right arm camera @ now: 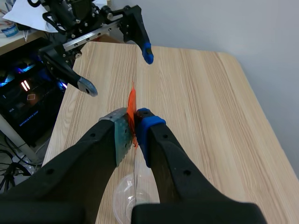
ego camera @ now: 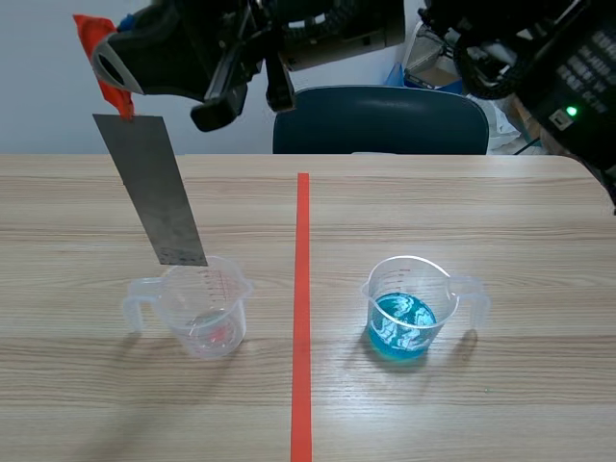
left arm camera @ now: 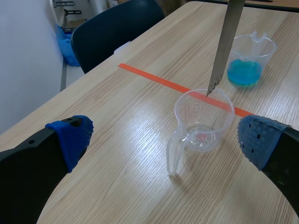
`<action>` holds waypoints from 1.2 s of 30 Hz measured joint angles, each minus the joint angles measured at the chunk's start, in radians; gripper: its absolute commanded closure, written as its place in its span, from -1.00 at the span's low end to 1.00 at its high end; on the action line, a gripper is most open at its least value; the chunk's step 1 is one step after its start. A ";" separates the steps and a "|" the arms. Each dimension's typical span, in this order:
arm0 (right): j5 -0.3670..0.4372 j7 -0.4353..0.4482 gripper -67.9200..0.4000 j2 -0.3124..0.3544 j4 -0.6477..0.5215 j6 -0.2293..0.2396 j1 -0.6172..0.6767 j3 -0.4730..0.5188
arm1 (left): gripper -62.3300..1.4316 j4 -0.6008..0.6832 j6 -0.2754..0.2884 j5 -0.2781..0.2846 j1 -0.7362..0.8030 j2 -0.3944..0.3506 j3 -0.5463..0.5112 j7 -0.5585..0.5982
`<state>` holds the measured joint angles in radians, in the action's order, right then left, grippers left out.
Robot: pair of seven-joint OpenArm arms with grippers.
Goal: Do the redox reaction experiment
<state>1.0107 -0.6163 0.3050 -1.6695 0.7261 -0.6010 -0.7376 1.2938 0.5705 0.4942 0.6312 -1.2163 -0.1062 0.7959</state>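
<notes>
A grey metal strip (ego camera: 159, 197) with an orange-red tab (ego camera: 96, 43) at its top hangs tilted from my right gripper (ego camera: 115, 77), which is shut on the tab (right arm camera: 131, 109) high over the table's left half. The strip's (left arm camera: 224, 46) lower end sits at the far rim of a clear beaker (ego camera: 197, 313) that looks almost empty. Right of the tape line stands a second beaker (ego camera: 409, 308) holding blue liquid. My left gripper (left arm camera: 163, 140) is open and holds nothing, off to the side of the clear beaker (left arm camera: 203, 119), with the blue beaker (left arm camera: 250, 56) beyond.
An orange-red tape line (ego camera: 301, 308) runs down the middle of the wooden table (ego camera: 500, 221). A dark blue chair (ego camera: 380, 120) stands behind the far edge. The right arm crosses the top of the scene view. Equipment racks (right arm camera: 28, 93) stand beyond the table's end.
</notes>
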 measured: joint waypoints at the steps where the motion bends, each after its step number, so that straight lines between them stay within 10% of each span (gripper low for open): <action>1: 0.000 0.007 0.96 0.000 0.013 0.000 0.000 0.000 | -1.00 0.000 0.000 0.000 0.000 0.001 0.000 0.000; 36: -0.314 0.298 0.96 -0.097 0.389 0.008 0.020 -0.111 | -1.00 0.000 0.000 0.000 0.000 0.003 0.000 0.000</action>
<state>0.6968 -0.3183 0.2077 -1.2800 0.7338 -0.5812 -0.8482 1.2938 0.5701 0.4938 0.6312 -1.2133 -0.1062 0.7959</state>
